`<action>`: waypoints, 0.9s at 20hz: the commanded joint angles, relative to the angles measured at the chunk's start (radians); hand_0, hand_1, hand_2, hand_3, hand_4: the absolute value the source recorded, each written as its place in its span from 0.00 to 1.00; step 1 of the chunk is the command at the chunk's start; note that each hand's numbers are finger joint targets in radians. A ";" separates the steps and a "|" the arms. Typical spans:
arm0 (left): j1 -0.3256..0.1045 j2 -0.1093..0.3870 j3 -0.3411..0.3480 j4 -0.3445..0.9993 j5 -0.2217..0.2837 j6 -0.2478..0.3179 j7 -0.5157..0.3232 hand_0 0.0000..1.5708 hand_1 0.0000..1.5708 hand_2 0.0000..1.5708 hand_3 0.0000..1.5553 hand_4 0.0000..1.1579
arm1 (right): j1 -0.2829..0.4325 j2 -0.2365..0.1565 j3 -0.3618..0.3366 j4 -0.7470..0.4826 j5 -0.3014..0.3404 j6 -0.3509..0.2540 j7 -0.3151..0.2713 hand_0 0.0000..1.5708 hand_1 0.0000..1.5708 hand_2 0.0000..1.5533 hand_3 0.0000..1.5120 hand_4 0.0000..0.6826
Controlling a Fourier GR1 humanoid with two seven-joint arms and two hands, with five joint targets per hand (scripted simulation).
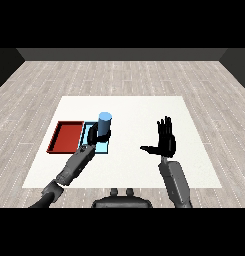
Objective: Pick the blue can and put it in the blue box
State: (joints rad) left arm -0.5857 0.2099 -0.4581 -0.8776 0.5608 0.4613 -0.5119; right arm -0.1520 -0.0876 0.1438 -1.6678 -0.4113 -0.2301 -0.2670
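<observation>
**A:** What's in front of you, counted?

**B:** One blue can (105, 123), one red tray (65, 137), one light blue tray (102, 147), all on one white worktop (144, 110). The two trays lie side by side at my left, the red one farther out, the blue one nearer the middle.

**A:** And where is the can?

**B:** Upright in my left hand (98, 135), over the far end of the blue tray. I cannot tell whether its base touches the tray floor or sits just above it.

**A:** How is that hand set?

**B:** My fingers are curled round the can's lower part, and its top stands clear above them. My grey forearm runs in from the lower left corner and crosses the near end of the blue tray, hiding a good part of it.

**A:** The other hand?

**B:** My right hand (166, 139) is well apart from the trays, over bare worktop at the right. Its fingers are straight and point away from me, the thumb sticks out toward the left, and it holds nothing. The forearm under it rises from the lower right.

**A:** Anything crowding the can?

**B:** Only my own hand and the tray's rim; the red tray is just beside it.
</observation>
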 commanded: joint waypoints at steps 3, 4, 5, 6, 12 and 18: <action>-0.036 0.124 0.021 0.127 -0.072 0.031 0.096 1.00 1.00 1.00 0.97 0.99 | 0.013 -0.021 -0.071 0.054 -0.052 0.049 -0.011 0.00 0.00 0.00 0.00 0.00; -0.035 0.120 -0.010 0.101 -0.101 0.072 0.160 1.00 1.00 1.00 0.97 0.96 | 0.027 -0.025 -0.068 0.044 -0.045 0.059 -0.022 0.00 0.00 0.00 0.00 0.00; -0.064 0.122 -0.020 0.165 -0.122 0.097 0.188 1.00 1.00 1.00 0.96 0.94 | 0.038 0.007 -0.032 0.006 -0.032 0.017 0.003 0.00 0.00 0.00 0.00 0.00; -0.132 0.106 -0.026 0.227 -0.132 0.102 0.258 1.00 1.00 1.00 0.95 0.90 | 0.018 -0.001 -0.048 0.057 -0.029 0.048 -0.037 0.00 0.00 0.00 0.00 0.00; -0.198 0.076 -0.075 0.493 -0.195 0.071 0.437 0.92 0.92 0.86 0.76 0.81 | 0.070 -0.013 -0.082 -0.010 -0.068 0.055 -0.019 0.00 0.00 0.00 0.00 0.00; -0.225 -0.040 -0.079 0.744 -0.230 0.064 0.500 0.42 0.42 0.37 0.05 0.79 | 0.078 0.002 -0.089 0.128 -0.070 0.109 -0.075 0.00 0.00 0.00 0.00 0.00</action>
State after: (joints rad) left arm -0.7753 0.2197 -0.5353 -0.2709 0.3530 0.5307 -0.0645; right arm -0.0875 -0.0858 0.0647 -1.5904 -0.4759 -0.1514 -0.3173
